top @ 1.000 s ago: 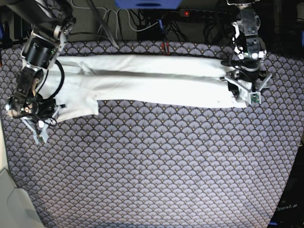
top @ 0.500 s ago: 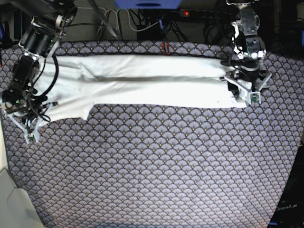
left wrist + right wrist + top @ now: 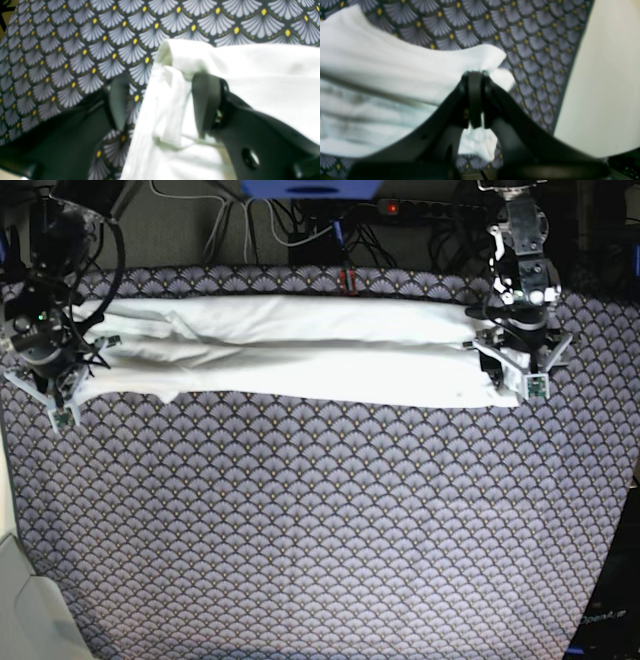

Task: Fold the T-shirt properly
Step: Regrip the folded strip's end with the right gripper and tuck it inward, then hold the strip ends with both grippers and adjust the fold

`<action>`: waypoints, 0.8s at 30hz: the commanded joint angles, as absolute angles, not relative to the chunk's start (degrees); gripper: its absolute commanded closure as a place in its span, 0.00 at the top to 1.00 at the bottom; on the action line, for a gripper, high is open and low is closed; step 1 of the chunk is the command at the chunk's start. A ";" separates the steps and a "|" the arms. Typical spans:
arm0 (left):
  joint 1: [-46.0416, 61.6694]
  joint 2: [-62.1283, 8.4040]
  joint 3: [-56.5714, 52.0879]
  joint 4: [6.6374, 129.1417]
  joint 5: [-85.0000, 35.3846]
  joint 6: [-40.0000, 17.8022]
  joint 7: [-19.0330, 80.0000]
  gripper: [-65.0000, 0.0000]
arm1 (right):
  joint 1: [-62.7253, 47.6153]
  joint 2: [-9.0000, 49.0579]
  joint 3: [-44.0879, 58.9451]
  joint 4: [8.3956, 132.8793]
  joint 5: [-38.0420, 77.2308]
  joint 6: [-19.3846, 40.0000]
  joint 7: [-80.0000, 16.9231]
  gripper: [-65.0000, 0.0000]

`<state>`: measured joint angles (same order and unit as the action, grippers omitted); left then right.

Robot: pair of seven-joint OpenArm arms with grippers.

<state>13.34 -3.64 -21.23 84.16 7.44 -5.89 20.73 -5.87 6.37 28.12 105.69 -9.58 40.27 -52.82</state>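
Observation:
The T-shirt lies plain white side up, folded into a long narrow band across the far part of the table. My right gripper is at its left end. In the right wrist view my right gripper is shut on a corner of the shirt. My left gripper rests at the shirt's right end. In the left wrist view my left gripper is open, its fingers apart and straddling the folded edge of the shirt. No print shows.
The table is covered with a dark cloth with a fan pattern. A power strip and cables lie behind the far edge. A beige surface borders the table's left edge, close to my right gripper.
My right gripper has moved toward the far left with the shirt's corner, drawing the left end straight and narrower. The left arm has not moved.

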 commanded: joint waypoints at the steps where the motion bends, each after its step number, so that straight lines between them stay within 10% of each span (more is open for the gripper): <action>1: 13.93 -3.65 -21.14 84.00 8.40 -6.64 24.31 0.61 | -6.11 6.55 28.35 107.30 -9.36 40.00 -52.09 0.00; 24: 15.60 -4.88 -20.62 84.53 8.13 -6.81 24.31 0.61 | -10.07 6.20 29.85 99.47 -9.36 40.00 -49.89 0.00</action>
<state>14.52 -4.75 -20.71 84.66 7.03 -6.24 20.36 -10.68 5.63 29.67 98.61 -9.19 40.25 -50.74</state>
